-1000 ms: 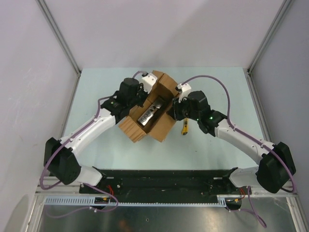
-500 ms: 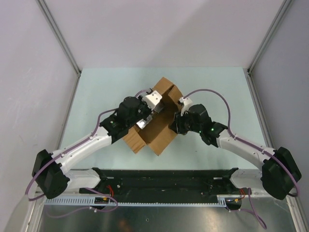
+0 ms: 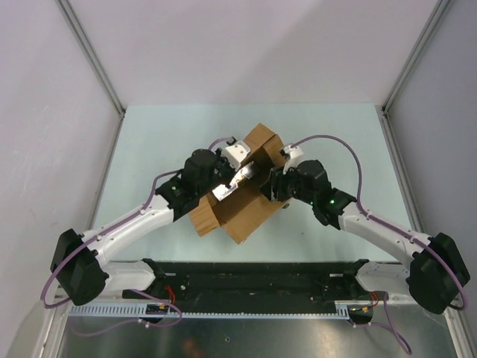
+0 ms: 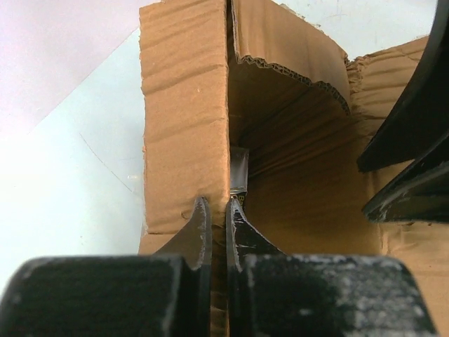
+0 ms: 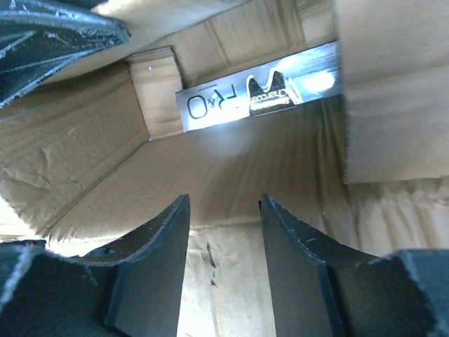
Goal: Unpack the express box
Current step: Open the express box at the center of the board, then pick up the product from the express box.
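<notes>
The express box (image 3: 246,211) lies open on the pale green table (image 3: 149,142), right between the two grippers. The left gripper (image 4: 219,209) is pinched tight on the edge of one cardboard wall, whose face runs away ahead of its fingertips. The right gripper (image 5: 224,203) points into the carton with its jaws parted and nothing between them, and creased cardboard lies just ahead of its fingertips. Deeper in, up and ahead of those fingertips, a slim silvery package (image 5: 259,98) with dark lettering lies against the inner wall. From the left wrist its end shows just beyond the left fingertips
</notes>
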### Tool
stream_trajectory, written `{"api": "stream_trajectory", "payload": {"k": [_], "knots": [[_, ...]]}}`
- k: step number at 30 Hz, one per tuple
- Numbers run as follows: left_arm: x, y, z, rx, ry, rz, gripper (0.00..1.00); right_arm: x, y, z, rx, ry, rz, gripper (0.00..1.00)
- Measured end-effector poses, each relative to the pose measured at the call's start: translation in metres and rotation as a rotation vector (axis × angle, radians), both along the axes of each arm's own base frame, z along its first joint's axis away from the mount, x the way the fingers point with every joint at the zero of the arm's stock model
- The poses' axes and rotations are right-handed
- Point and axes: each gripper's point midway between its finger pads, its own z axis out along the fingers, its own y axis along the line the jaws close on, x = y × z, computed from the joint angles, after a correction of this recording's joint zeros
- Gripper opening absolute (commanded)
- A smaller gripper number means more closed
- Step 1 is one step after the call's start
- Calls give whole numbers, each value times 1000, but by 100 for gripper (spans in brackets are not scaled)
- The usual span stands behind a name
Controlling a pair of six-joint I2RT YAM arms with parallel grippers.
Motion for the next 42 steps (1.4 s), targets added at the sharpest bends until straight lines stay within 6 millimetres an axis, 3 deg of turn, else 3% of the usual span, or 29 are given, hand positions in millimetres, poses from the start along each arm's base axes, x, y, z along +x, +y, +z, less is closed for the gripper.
{"api": "stream_trajectory", "payload": {"k": [4,10,20,25,30,36,42], "knots": [[0,-2,-1,-14,11,3,0,1,11,-13,-22,13,21,49],[2,-8,1,-44,40,12,0,20,29,-26,-83,57,8,55],[9,-16,8,-125,138,90,0,64,31,-39,-138,312,-213,59],[19,-16,6,-176,200,189,0,82,34,-33,-79,411,-306,58],[28,-12,1,-212,235,324,0,95,36,-41,-83,506,-391,57],[19,-25,-2,-208,221,420,0,98,11,-49,-236,530,-539,60],[6,-30,-4,-280,241,534,0,106,-8,-29,-349,454,-626,63]]}}
